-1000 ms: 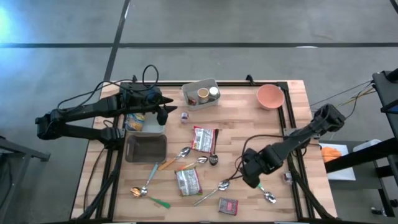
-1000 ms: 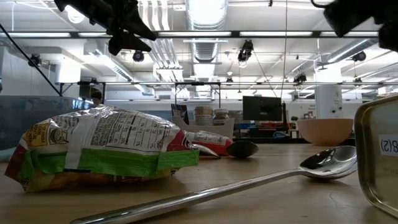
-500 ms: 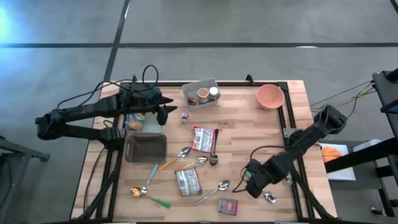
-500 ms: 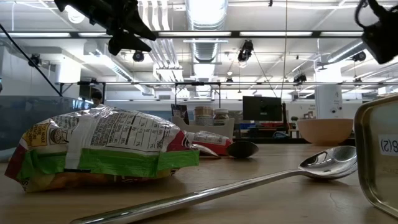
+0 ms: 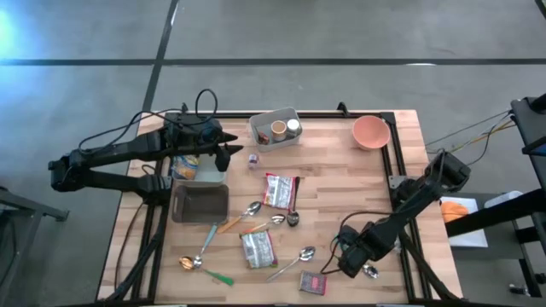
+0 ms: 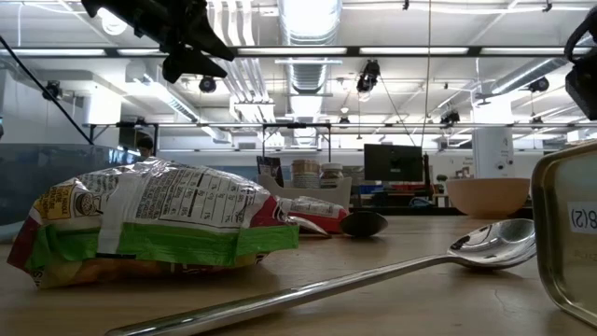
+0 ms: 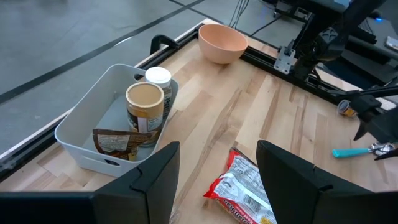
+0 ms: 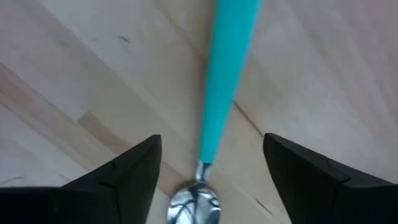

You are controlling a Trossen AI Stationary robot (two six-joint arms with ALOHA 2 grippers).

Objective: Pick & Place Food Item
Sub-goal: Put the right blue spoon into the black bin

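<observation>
**Right gripper drops over a spoon, not food**

High view: right gripper (image 5: 348, 263) has descended near the table's (image 5: 341, 183) front edge; snack packet (image 5: 257, 248) lies apart.

Right wrist view: fingers (image 8: 124, 177) open, straddling teal-handled spoon (image 8: 225, 87).

Left wrist view: left gripper (image 7: 217, 180) hangs open, idle.

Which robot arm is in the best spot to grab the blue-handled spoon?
The right arm, probably. Its pincer hangs open straight above the blue-handled spoon. The left pincer waits far away by the white bin.

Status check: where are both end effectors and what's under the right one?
Right end effector open, straddling teal-handled spoon on the table. Left end effector open, empty, above white bin. Nothing blocking.
</observation>
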